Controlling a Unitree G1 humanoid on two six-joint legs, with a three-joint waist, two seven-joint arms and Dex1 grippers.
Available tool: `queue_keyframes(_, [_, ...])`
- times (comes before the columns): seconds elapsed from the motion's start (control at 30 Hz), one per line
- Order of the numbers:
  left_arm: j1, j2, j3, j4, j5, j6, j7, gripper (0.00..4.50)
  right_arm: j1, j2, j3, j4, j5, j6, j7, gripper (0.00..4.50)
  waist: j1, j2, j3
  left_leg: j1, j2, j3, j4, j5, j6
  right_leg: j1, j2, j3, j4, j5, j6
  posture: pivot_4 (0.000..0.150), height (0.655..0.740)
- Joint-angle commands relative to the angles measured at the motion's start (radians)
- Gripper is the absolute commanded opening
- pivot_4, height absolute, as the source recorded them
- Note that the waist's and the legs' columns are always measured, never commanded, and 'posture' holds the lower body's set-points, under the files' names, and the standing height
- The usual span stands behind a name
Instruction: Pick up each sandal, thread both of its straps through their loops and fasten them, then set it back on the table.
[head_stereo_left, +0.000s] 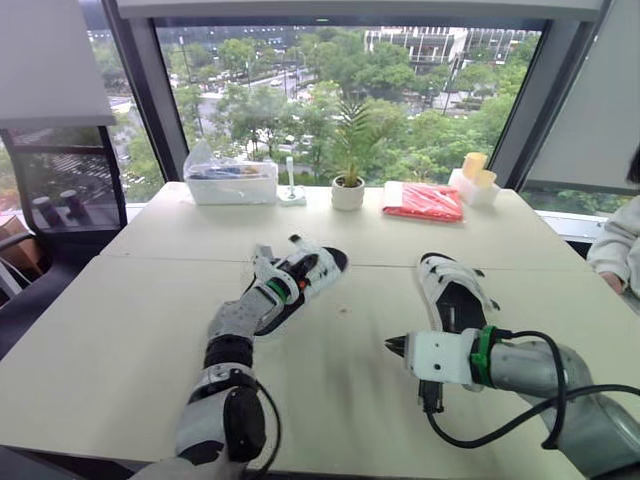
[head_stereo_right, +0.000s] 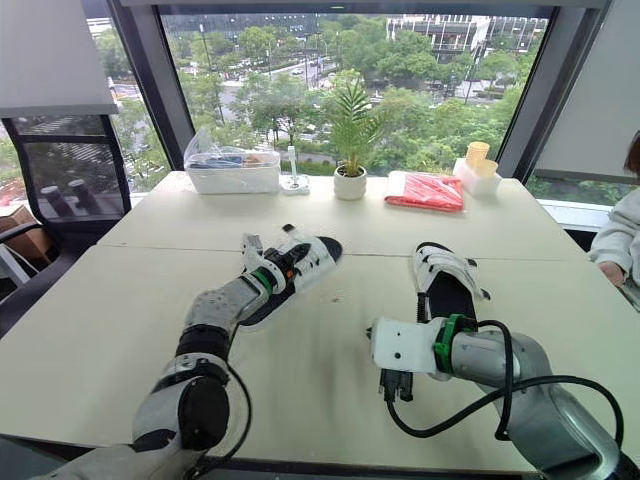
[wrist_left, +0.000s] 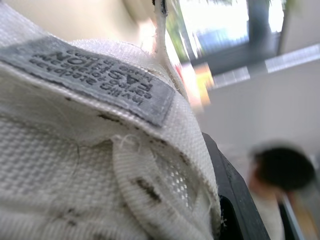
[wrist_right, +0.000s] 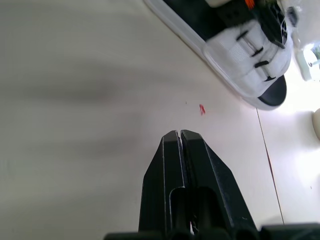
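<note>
Fastening the white-strapped, black-soled left sandal (head_stereo_left: 326, 268): left gripper (head_stereo_left: 292, 277) is pressing on its straps, hold unclear. Right gripper (wrist_right: 179, 134) is hovering closed, empty. Next is probably pinching a strap end.

An office meeting room — broad pale table (head_stereo_left: 120, 330), black mesh chair (head_stereo_left: 60, 190), window (head_stereo_left: 400, 90) over treetops.

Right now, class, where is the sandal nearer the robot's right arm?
In the left eye view the sandal lies on the table at the robot's right, between the right gripper and the red packet.
</note>
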Motion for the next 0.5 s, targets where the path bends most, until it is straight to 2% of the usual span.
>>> queue_keyframes(0.03, [-0.099, -0.022, 0.067, 0.164, -0.037, -0.287, 0.049, 0.06, -0.037, 0.009, 0.005, -0.005, 0.001, 0.001, -0.007, 0.0, 0.006, 0.0, 0.0, 0.0, -0.002, -0.001, 0.0, 0.0, 0.0, 0.0, -0.002, -0.001, 0.0, 0.0, 0.0, 0.15, 0.7374])
queue_keyframes(0.2, [-0.161, -0.008, 0.125, 0.317, -0.075, -0.431, 0.04, 0.06, -0.09, 0.035, 0.026, -0.004, 0.01, 0.029, -0.005, 0.0, 0.025, 0.0, 0.0, -0.001, -0.006, 0.0, 0.002, 0.0, 0.001, 0.001, -0.003, -0.001, 0.0, 0.001, 0.003, 0.15, 0.7374])
queue_keyframes(0.37, [-0.163, 0.02, 0.136, 0.374, -0.085, -0.488, 0.05, 0.06, -0.102, 0.028, 0.035, 0.01, -0.004, 0.024, -0.005, 0.0, 0.021, 0.0, 0.0, -0.001, -0.007, 0.0, 0.002, 0.0, 0.001, 0.001, -0.003, -0.001, -0.001, 0.002, 0.003, 0.15, 0.7374])
queue_keyframes(0.5, [-0.144, 0.034, 0.119, 0.383, -0.08, -0.45, 0.051, 1.57, -0.103, 0.032, 0.035, 0.011, -0.002, 0.027, -0.006, 0.0, 0.018, 0.0, 0.0, -0.001, -0.007, 0.0, 0.002, 0.0, 0.001, 0.001, -0.002, -0.001, 0.0, 0.002, 0.003, 0.15, 0.7374])
